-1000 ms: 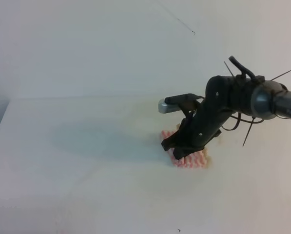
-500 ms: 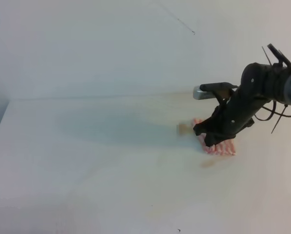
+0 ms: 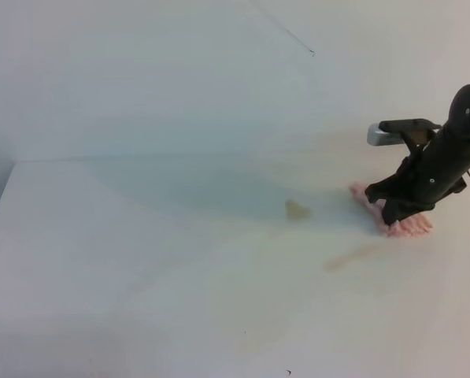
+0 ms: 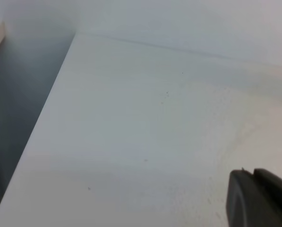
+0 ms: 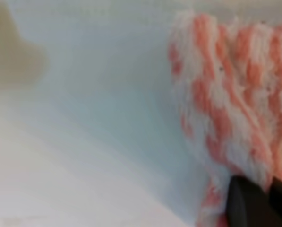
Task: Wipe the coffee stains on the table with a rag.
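The rag [image 3: 404, 227], striped pink and white, lies on the counter [image 3: 140, 260] close to its right edge, pinned under the right hand [image 3: 392, 214], whose jaws are clamped together on the cloth. That arm leans in from the right, wrist tilted steeply down. A tan coffee blot [image 3: 297, 209] and a faint streak [image 3: 353, 257] sit left of the rag, towards the counter's middle. The left hand [image 4: 259, 198] shows only a dark corner; I cannot tell its state.

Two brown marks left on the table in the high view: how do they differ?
The blob stain is compact and rounded; the streak stain is long, thin and slanted.
The blob is darker, olive-tan; the streak is paler and more smeared.
The blob lies farther from the rag under the right gripper; the streak lies nearer it, toward the front.
Both are tan coffee residue on the white table.
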Available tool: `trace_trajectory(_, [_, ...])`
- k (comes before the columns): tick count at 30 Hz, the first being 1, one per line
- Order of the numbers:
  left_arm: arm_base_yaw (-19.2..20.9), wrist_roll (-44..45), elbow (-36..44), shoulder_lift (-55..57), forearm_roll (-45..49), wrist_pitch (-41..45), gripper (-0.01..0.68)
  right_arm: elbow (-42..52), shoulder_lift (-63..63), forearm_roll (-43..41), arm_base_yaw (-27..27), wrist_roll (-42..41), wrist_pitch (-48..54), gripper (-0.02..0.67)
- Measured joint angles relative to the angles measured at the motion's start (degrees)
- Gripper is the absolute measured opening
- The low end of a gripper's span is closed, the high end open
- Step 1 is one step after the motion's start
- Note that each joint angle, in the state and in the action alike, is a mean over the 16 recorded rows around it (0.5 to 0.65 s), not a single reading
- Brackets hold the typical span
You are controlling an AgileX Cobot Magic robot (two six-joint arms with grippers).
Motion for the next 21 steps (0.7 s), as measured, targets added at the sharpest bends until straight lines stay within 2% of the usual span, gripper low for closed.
trace_trajectory(10, [0.00, 0.00, 0.00, 0.00, 0.00, 0.00, 0.001, 0.06, 1.00, 0.22, 1.05, -2.14, 4.61, 0.017])
trace_trajectory(21, [0.00, 0.00, 0.00, 0.00, 0.00, 0.00, 0.000, 0.03, 1.18, 4.54, 9.58, -4.02, 4.72, 0.017])
